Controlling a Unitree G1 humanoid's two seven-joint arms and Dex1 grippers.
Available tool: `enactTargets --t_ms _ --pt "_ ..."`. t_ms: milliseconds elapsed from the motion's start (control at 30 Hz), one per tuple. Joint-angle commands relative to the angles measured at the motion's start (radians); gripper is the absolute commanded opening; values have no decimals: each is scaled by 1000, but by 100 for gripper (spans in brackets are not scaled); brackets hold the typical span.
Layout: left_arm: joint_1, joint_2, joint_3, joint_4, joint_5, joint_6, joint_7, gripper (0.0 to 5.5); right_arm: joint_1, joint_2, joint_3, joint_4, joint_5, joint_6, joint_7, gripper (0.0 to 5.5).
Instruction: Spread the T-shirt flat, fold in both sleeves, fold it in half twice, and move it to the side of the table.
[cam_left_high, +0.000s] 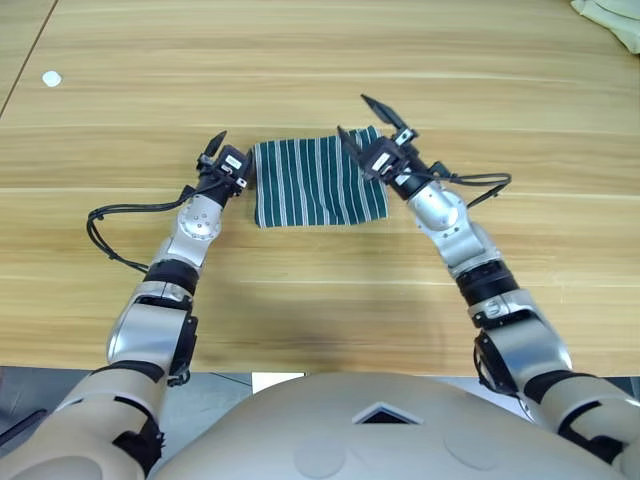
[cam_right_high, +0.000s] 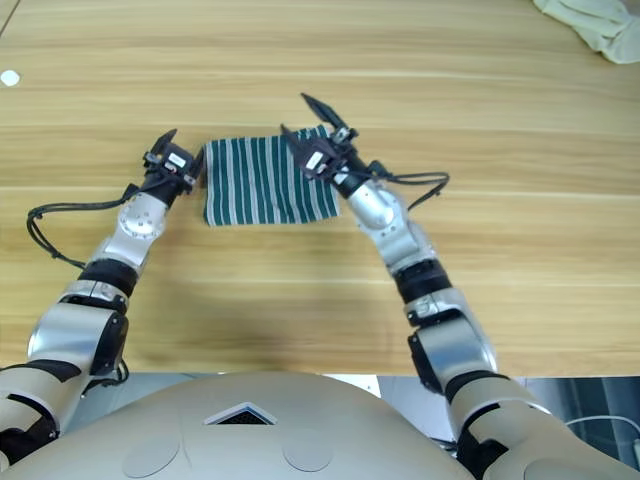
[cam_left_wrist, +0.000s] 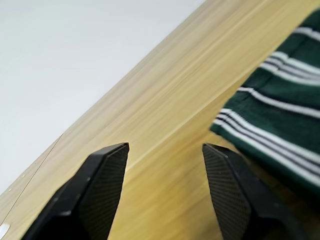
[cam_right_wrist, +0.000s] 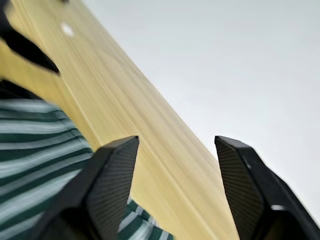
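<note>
Lying folded into a compact rectangle, the T-shirt (cam_left_high: 318, 185) sat near the middle of the wooden table (cam_left_high: 300, 60), straight ahead of the robot and between the two arms. Dark green cloth, thin white stripes running away from the robot. Edges fairly square; near edge slightly uneven at the near left corner. It had not been set at the table's side.

Left gripper (cam_left_high: 214, 146): just beside the shirt's left edge, fingers pointing away from the robot. In the left wrist view the left gripper (cam_left_wrist: 165, 146) stood spread, with bare wood showing in the gap between the two black textured fingers (cam_left_wrist: 102, 180). Nothing held. The shirt's striped edge (cam_left_wrist: 280, 125) lay close alongside one finger, apart from its tip.

Right gripper (cam_left_high: 351, 113): over the shirt's far right corner, fingers angled up and away. In the right wrist view the right gripper (cam_right_wrist: 176, 139) was also spread wide, with table surface visible between the fingers (cam_right_wrist: 112, 175). Nothing pinched. Striped cloth (cam_right_wrist: 40, 150) lay beneath and beside one finger; contact with the fabric could not be judged.

Elsewhere on the table: a pale, crumpled cloth (cam_left_high: 612, 20) at the far right corner, well apart from the shirt, and a small white round spot (cam_left_high: 51, 78) far off to the left.
</note>
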Motion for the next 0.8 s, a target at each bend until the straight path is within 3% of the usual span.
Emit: enactTargets --t_ms 33,200,300,400,633,800 --pt "40 0 28 -1 -46 -57 -38 272 105 4 3 -150 41 67 51 278" --pt "20 -10 38 5 -71 -113 -98 272 55 127 67 -113 92 176 123 278" --pt "36 20 129 4 -132 -97 -43 272 -143 251 12 256 163 277 151 278" --pt "92 17 193 -55 -180 -100 -1 272 -277 280 -67 522 230 362 206 278" --pt "118 63 315 -205 -239 -75 73 272 -315 188 -113 871 209 394 273 278" --pt "187 14 321 -292 -262 -67 53 272 -338 23 -285 982 279 478 -38 278"
